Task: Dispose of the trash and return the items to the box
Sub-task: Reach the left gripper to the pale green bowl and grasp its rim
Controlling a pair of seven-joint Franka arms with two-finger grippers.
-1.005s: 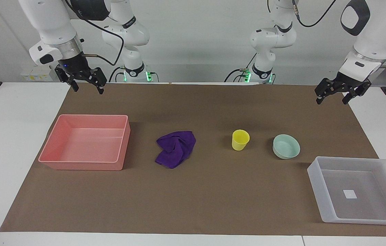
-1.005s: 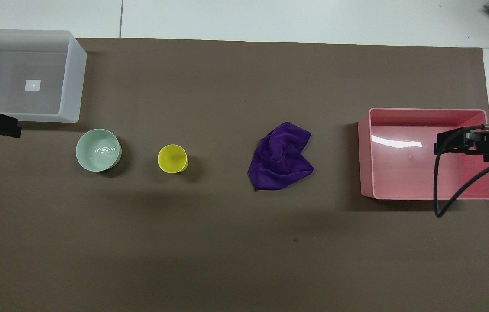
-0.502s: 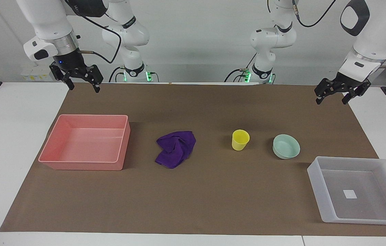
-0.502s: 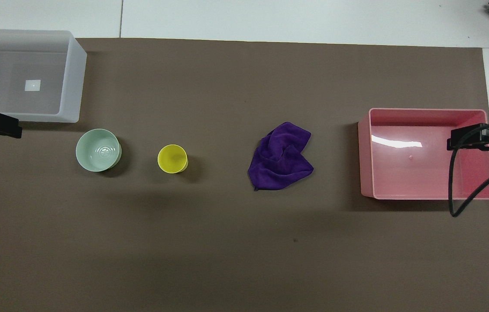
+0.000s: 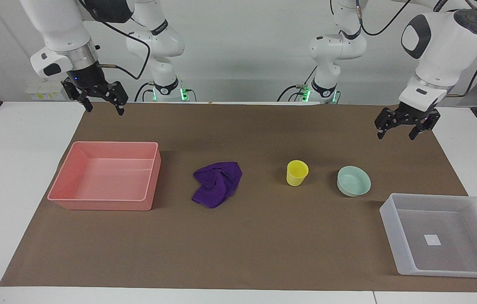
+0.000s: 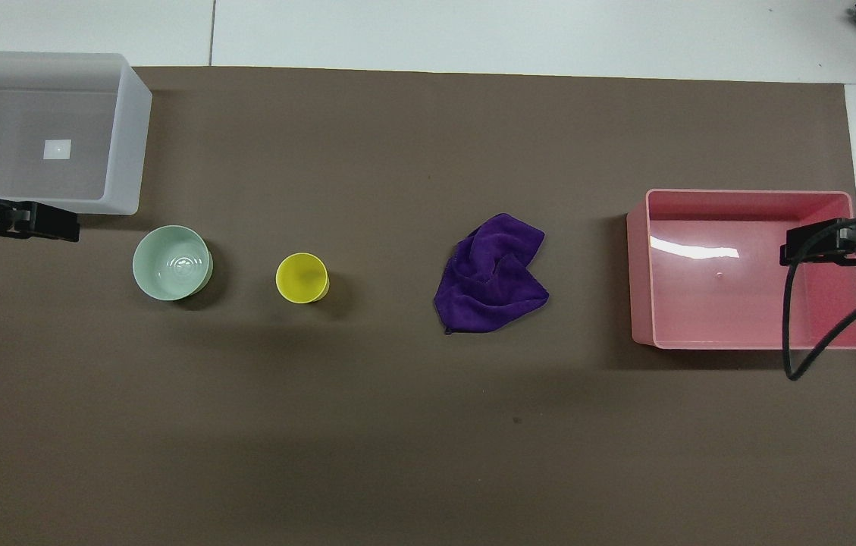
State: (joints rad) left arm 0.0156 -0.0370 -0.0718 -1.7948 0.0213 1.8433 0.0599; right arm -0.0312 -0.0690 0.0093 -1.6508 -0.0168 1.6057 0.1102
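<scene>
Facing view, L gripper [image 5: 398, 131]: fingers spread apart, nothing between them; up in the air over the brown mat [image 5: 263, 249] at the L arm's end of the table.
L gripper, overhead view: part of the white arm and the dark tip, the tip seen just beside the box's near corner; height not readable from above.
R gripper [image 5: 102, 105]: fingers apart, holding nothing; raised over the mat edge by the robots at the R arm's end, above the pink bin's near side.
R gripper, overhead view: tip [image 6: 803, 246] overlaps the bin, cable looping below it.
Bowl [image 5: 353, 180]: mint green, upright on mat, untouched; nearer the robots than the box, close to its corner but apart.
Cup [image 5: 297, 172]: yellow, upright, beside bowl, toward the R arm's end; apart from it.
Rag [image 5: 217, 183]: purple, crumpled on mat between cup and pink bin; touching neither.
Box [image 5: 394, 228]: translucent, white square mark on bottom; nothing else inside.
Pink bin [image 5: 154, 169]: on mat at R arm's end; nothing seen inside.
</scene>
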